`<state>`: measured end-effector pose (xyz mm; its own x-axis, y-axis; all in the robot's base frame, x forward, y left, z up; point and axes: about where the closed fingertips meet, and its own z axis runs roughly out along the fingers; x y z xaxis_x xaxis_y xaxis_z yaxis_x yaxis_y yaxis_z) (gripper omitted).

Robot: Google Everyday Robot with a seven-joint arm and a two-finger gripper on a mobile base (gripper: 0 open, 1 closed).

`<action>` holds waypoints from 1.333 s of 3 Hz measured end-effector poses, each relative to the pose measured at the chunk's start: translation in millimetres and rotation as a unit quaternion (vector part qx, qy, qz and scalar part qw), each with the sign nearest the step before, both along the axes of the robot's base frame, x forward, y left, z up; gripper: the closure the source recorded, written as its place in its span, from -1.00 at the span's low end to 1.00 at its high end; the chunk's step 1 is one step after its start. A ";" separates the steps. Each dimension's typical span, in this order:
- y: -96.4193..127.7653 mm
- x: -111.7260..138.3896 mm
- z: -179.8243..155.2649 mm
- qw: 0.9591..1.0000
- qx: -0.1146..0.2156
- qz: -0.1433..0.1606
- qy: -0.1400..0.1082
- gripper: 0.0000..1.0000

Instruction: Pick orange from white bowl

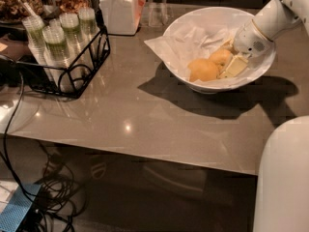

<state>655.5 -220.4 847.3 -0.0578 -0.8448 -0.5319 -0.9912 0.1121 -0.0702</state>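
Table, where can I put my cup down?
The table is bare in a wide patch along the near edge, between the black wire basket on the left and the white bowl on the right. The back is crowded: a white jar stands there, and the claw sits inside the bowl.

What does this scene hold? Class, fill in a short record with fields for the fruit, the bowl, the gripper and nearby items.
orange: in the white bowl, in front of a paler fruit
white bowl: paper-lined, on the table, far right
gripper: down inside the bowl, right of the fruits
wire basket: black, holding cups, left
jar: white, far edge
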 end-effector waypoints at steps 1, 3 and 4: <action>-4.0 1.8 6.4 1.000 0.007 -0.011 -0.014 0.79; -15.4 -13.0 73.6 0.991 0.100 -0.059 -0.063 1.00; -25.2 -41.4 116.4 0.982 0.142 -0.071 -0.101 1.00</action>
